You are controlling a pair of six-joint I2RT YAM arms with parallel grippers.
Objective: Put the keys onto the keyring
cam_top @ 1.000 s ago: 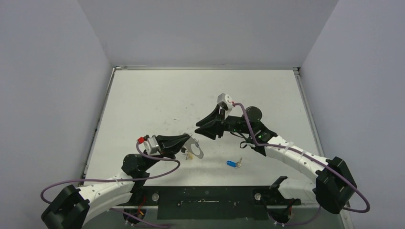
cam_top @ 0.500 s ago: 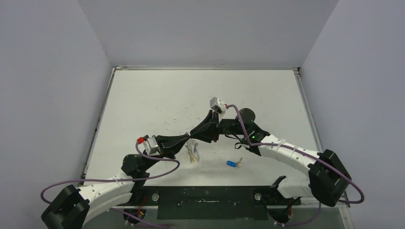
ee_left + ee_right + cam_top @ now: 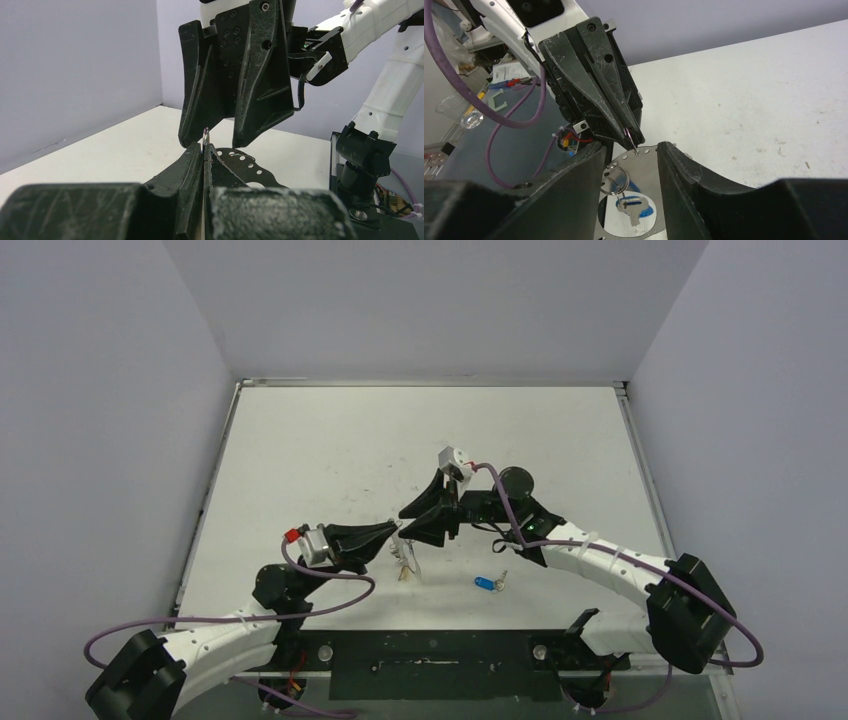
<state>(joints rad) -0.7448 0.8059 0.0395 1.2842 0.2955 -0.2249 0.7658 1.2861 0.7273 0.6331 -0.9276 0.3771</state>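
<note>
My left gripper is shut on the top of the thin wire keyring, held above the table. Below it hangs a silvery perforated plate. A small ring carries one metal key with blue showing behind it. My right gripper is open, with its fingers either side of the left gripper's tip and the plate. In the left wrist view the right gripper hangs just above my shut fingers. A blue-headed key lies on the table, with a small metal key beside it.
The white table is walled at the back and on both sides. The black mounting bar runs along the near edge. Purple cables loop by the left arm.
The right gripper came in from the right to the left gripper's tip, closed up against it, and now stands open. The hanging plate has swung edge-on. The left arm barely moved.
</note>
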